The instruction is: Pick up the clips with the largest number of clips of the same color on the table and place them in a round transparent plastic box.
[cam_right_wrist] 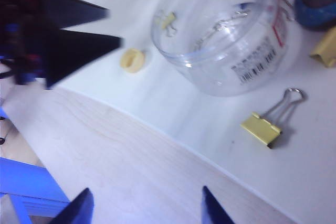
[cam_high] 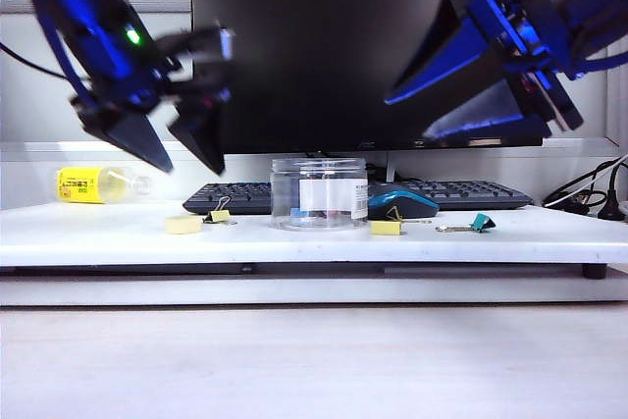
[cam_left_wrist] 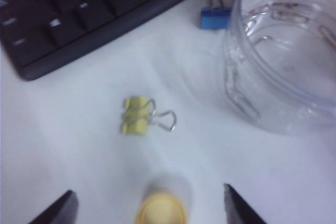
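Note:
Three pale-yellow clips lie on the white board: one (cam_high: pixel 219 214) (cam_left_wrist: pixel 137 116) left of the round transparent plastic box (cam_high: pixel 318 193) (cam_left_wrist: pixel 286 56) (cam_right_wrist: pixel 220 30), the other (cam_high: pixel 386 227) (cam_right_wrist: pixel 262 128) two right of it by the mouse. My left gripper (cam_high: pixel 189 166) (cam_left_wrist: pixel 148 192) hangs open above the left clip and the flat yellow disc (cam_high: pixel 183 225) (cam_left_wrist: pixel 161 211), touching neither. High at the right, my right gripper (cam_high: pixel 407 118) (cam_right_wrist: pixel 146 191) is open and empty, above the front edge of the board. The box stands upright without a lid.
A black keyboard (cam_high: pixel 255 196) and monitor (cam_high: pixel 363 46) stand behind the box. A blue mouse (cam_high: pixel 402 203), a teal clip (cam_high: pixel 481 223) and cables (cam_high: pixel 589 198) lie at the right, a yellow-labelled bottle (cam_high: pixel 93 183) at the left. A blue clip (cam_left_wrist: pixel 214 17) sits between keyboard and box.

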